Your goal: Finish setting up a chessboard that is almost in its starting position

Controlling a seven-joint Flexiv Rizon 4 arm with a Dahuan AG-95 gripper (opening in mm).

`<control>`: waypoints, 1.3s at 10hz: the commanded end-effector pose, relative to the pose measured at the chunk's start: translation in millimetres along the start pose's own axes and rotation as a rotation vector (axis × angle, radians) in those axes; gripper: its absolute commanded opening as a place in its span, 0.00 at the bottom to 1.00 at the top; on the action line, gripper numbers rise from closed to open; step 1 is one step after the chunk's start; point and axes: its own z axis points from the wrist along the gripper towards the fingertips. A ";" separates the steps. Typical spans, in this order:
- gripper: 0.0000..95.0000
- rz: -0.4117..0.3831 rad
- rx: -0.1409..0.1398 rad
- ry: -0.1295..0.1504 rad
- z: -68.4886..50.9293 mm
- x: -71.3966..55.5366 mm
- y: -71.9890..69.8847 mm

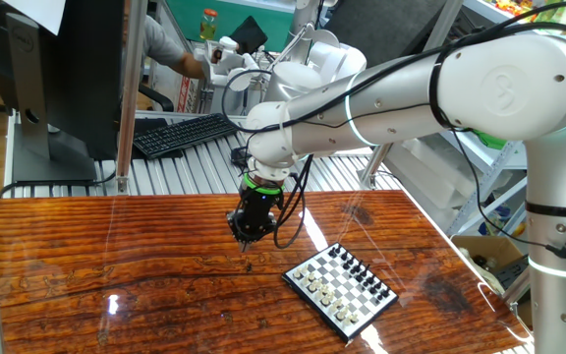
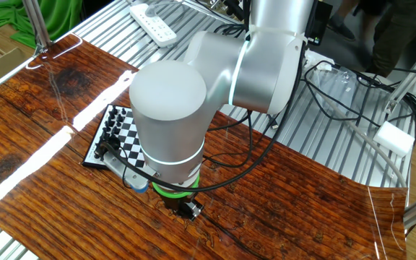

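Observation:
The chessboard (image 1: 340, 285) is a small checkered board with a dark rim and rows of tiny black and white pieces. It lies on the wooden table toward the front right. In the other fixed view the chessboard (image 2: 115, 132) is partly hidden behind the arm's wrist. My gripper (image 1: 246, 236) points straight down and is low over the wood, left of the board and apart from it. Its fingers look close together. I cannot see whether they hold anything. In the other fixed view my gripper (image 2: 185, 209) is mostly hidden under the wrist.
A black keyboard (image 1: 180, 133) and a monitor (image 1: 67, 79) stand on the slatted metal surface behind the wooden table. A white power strip (image 2: 154, 25) and cables lie on the metal surface across the table from them. A cardboard box (image 1: 489, 258) sits beyond the table's right edge.

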 end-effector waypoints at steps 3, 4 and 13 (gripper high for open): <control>0.00 0.001 0.000 0.000 -0.2 -0.2 0.2; 0.00 -0.002 -0.002 0.002 -0.2 -0.2 0.2; 0.00 0.012 0.022 0.037 -0.2 -0.2 0.2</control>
